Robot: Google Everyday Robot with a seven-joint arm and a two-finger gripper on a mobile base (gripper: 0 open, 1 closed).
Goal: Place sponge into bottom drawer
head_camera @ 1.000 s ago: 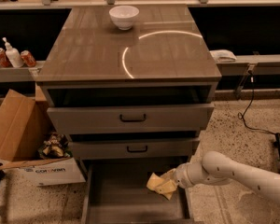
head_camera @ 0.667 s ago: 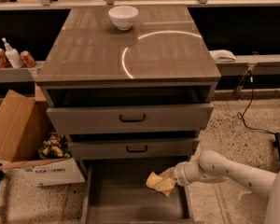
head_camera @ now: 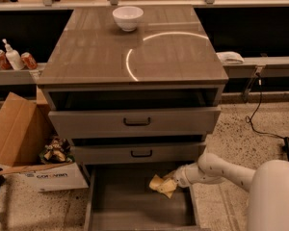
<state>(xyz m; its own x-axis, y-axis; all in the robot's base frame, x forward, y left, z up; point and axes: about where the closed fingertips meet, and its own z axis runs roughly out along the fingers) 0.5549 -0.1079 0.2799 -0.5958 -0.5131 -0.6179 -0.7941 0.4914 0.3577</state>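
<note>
The pale yellow sponge point(head_camera: 162, 185) hangs over the right part of the open bottom drawer point(head_camera: 120, 201), still above its floor. My gripper point(head_camera: 173, 179) is at the end of the white arm that reaches in from the lower right, and it is shut on the sponge's right edge. The bottom drawer is pulled out farthest of the three-drawer cabinet, and its floor is bare where it shows.
A white bowl point(head_camera: 127, 18) stands at the back of the cabinet top point(head_camera: 135, 52). The two upper drawers point(head_camera: 135, 121) with black handles are partly pulled out. An open cardboard box point(head_camera: 24, 148) sits on the floor at the left. A black cable point(head_camera: 255, 114) runs on the right.
The arm has drawn in towards the drawer and moved the sponge slightly left and lower over the drawer. The grip on the sponge is unchanged.
</note>
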